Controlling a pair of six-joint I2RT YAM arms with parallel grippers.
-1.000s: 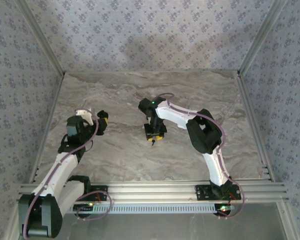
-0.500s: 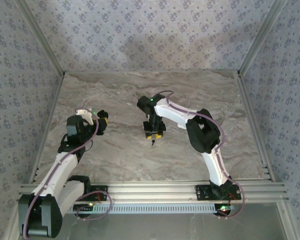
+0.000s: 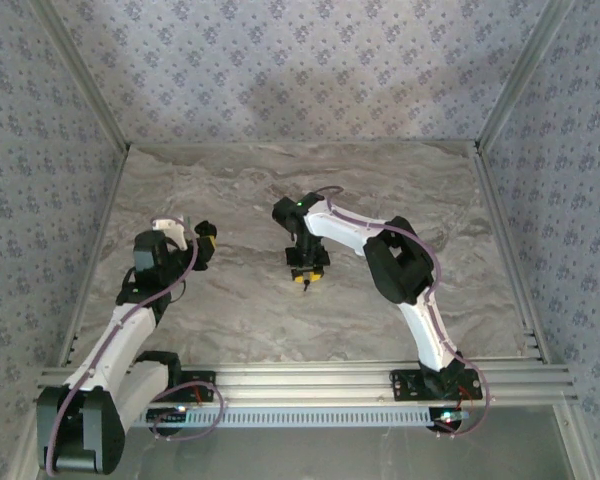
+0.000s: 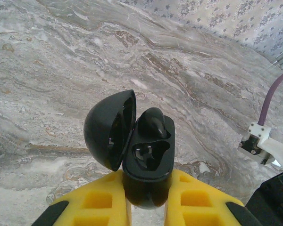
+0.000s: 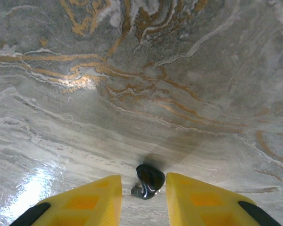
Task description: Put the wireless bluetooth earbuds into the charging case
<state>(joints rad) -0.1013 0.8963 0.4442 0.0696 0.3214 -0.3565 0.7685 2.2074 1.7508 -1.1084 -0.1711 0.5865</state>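
Looking down from the top external view, the left gripper (image 3: 205, 240) hangs toward the left edge of the table (image 3: 400, 180) while the right gripper (image 3: 302, 277) points down near the table's middle, well apart from it, so the right arm is plainly the nearer one to the loose piece. In the left wrist view the left gripper is clamped on the base of the charging case (image 4: 147, 162), which here is black and held clear of the marble; its lid (image 4: 106, 129) is swung open to the left, a second earbud (image 4: 153, 123) already sits in the far seat, and the empty socket (image 4: 148, 154) faces the camera. In the right wrist view a small black earbud (image 5: 149, 181) lies on the table straight between the yellow fingers (image 5: 92, 200), just ahead of their tips; the jaws stand narrowly apart, the right finger at or against the bulb and a sliver of gap on the left, so nothing is yet pinched. Its stem seems to point across toward the left finger, so the long axis likely runs roughly along the closing line
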